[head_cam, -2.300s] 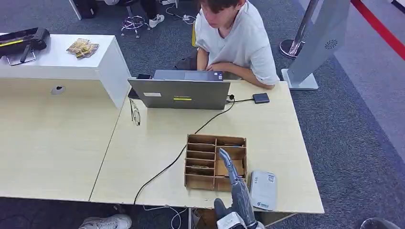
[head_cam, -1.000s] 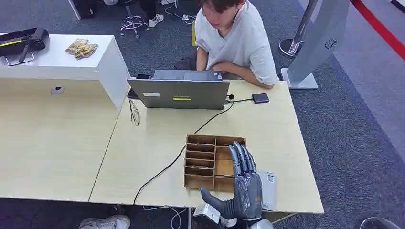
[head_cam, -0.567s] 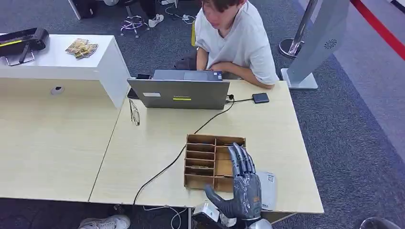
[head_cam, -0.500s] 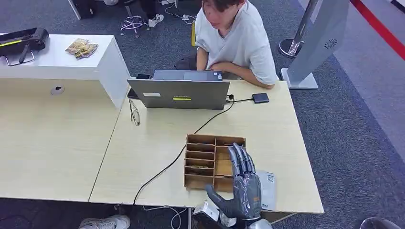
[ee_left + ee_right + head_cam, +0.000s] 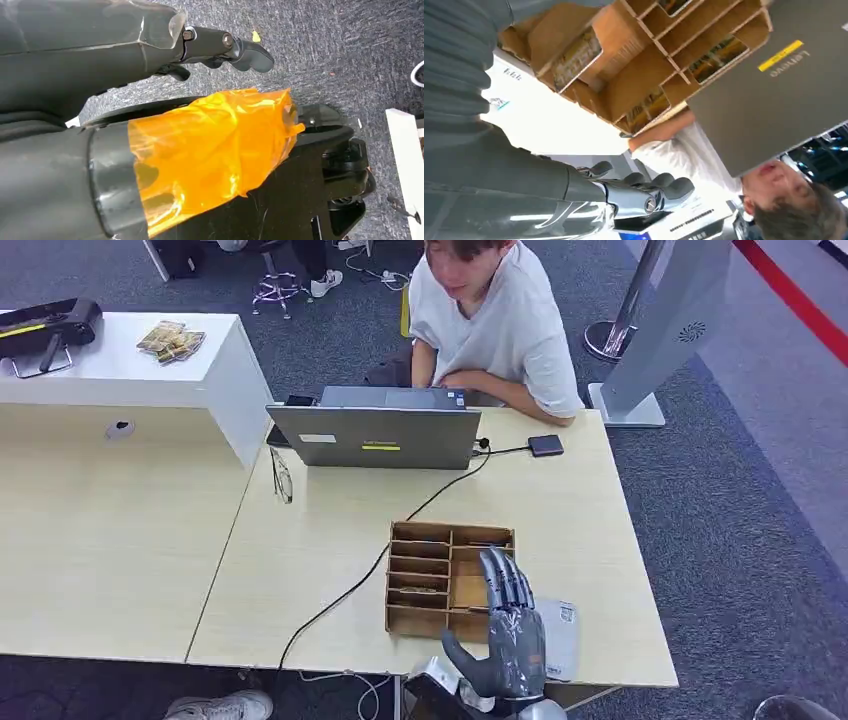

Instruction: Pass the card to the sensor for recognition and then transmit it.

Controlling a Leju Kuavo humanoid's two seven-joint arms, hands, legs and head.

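**Right hand spread over the card box, holding nothing**

Your right hand [image 5: 508,640] is raised at the near edge of the table [image 5: 330,530], fingers straight and a little apart, thumb out to the left, with nothing in it. Its fingertips [image 5: 500,565] reach over the near right part of the wooden divider box [image 5: 425,575]. Just right of the hand, partly behind it, you have the white sensor [image 5: 558,635] lying flat near the table's near right corner.

Your left hand [image 5: 220,47] hangs over grey carpet in the left wrist view, with its dark fingers nearly straight; you cannot tell there whether it holds anything.

The box sits on the right half of the table. In the right wrist view you can see cards [image 5: 574,57] lying in several of its compartments, printed faces showing.

A black cable [image 5: 350,590] runs from the near edge, past the left side of the box, toward the far side. There a grey laptop [image 5: 375,435] stands open with its lid toward you, glasses [image 5: 283,480] to its left and a small dark device [image 5: 546,445] to its right. A person in a white shirt [image 5: 500,325] sits behind the laptop. On the far left, a white counter [image 5: 130,370] carries a black device [image 5: 45,325].
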